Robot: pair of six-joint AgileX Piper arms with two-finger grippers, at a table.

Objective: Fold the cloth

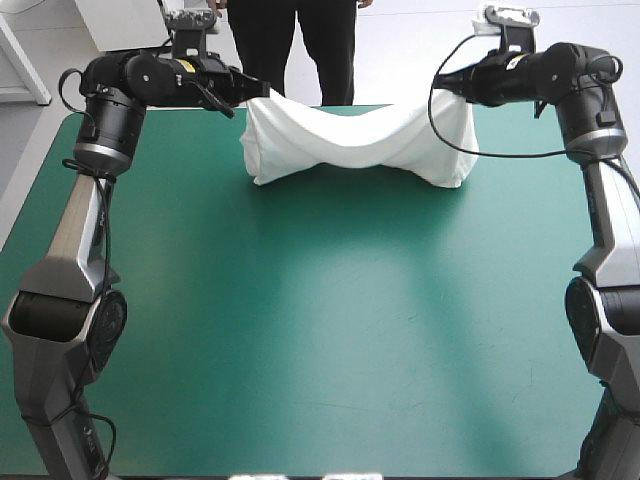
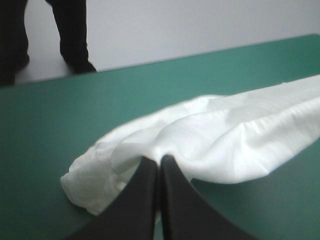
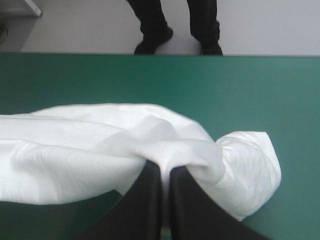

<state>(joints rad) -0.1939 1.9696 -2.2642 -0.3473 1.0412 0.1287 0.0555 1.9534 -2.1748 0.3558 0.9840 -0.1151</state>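
Observation:
The white T-shirt [image 1: 355, 143] hangs stretched between both grippers near the table's far edge, sagging in the middle, its lower folds resting on the teal-green cover. My left gripper [image 1: 262, 90] is shut on the T-shirt at its left end. In the left wrist view the black fingers [image 2: 145, 192] meet in a point, pinching a ridge of the T-shirt [image 2: 220, 140]. My right gripper [image 1: 450, 85] is shut on the T-shirt at its right end. From the right wrist, the fingers [image 3: 147, 200] clamp the T-shirt [image 3: 75, 155], and a bunched corner [image 3: 250, 165] lies beside them.
The teal-green cover [image 1: 320, 330] stretches bare from the T-shirt to the near edge. The table's far edge [image 1: 300, 108] runs just behind the T-shirt.

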